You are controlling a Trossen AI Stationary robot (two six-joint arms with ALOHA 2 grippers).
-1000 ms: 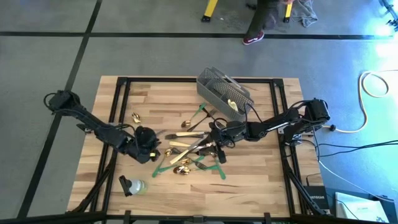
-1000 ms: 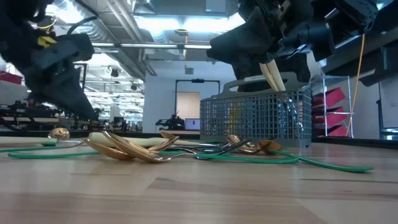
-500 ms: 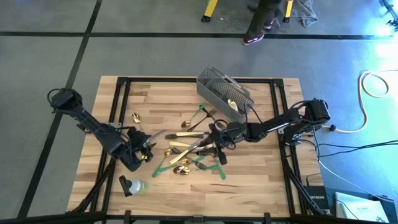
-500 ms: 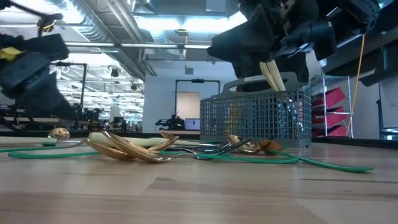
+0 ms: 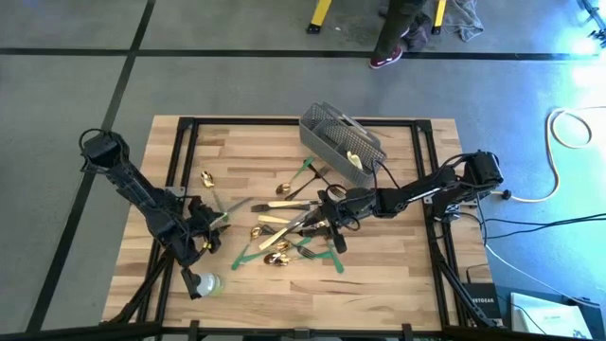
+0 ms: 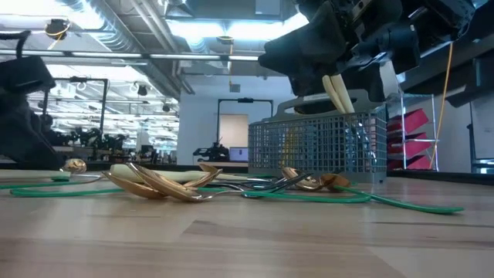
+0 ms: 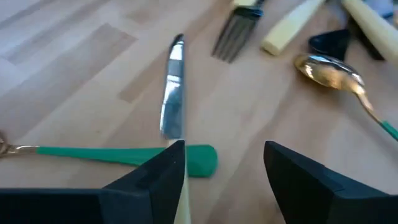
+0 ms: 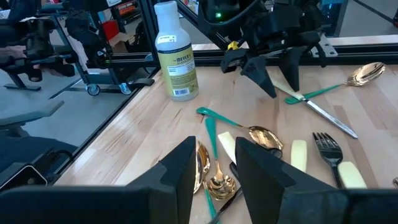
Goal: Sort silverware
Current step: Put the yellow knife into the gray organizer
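Note:
The silverware lies in a loose pile [image 5: 289,232] mid-table: gold spoons [image 6: 158,184], dark forks [image 8: 328,149] and cream-handled knives, some pieces with green handles. One knife [image 7: 173,102] lies flat apart from the pile on the left, crossing a spoon's green handle [image 7: 124,155]. My left gripper [image 7: 224,152] hovers open over that knife's handle end, left of the pile [image 5: 210,232]. Above the pile's right side my right gripper [image 8: 213,146] stands open, pointing toward the table's left, with nothing between its fingers [image 5: 327,210]. My left gripper has one finger [image 7: 155,180] right beside the knife's cream handle [image 7: 181,205]; whether they touch, I cannot tell. The knife lies flat on the table.
A grey wire mesh basket [image 5: 341,140] stands at the far middle, with cream handles [image 6: 337,93] sticking up above its rim. A bottle [image 5: 202,282] stands near the near left corner. A single gold spoon [image 5: 206,177] lies far left. Bare wood along the near edge.
My left gripper has swung away from the pile toward the table's near left corner, sinking a little and rolling as it went.

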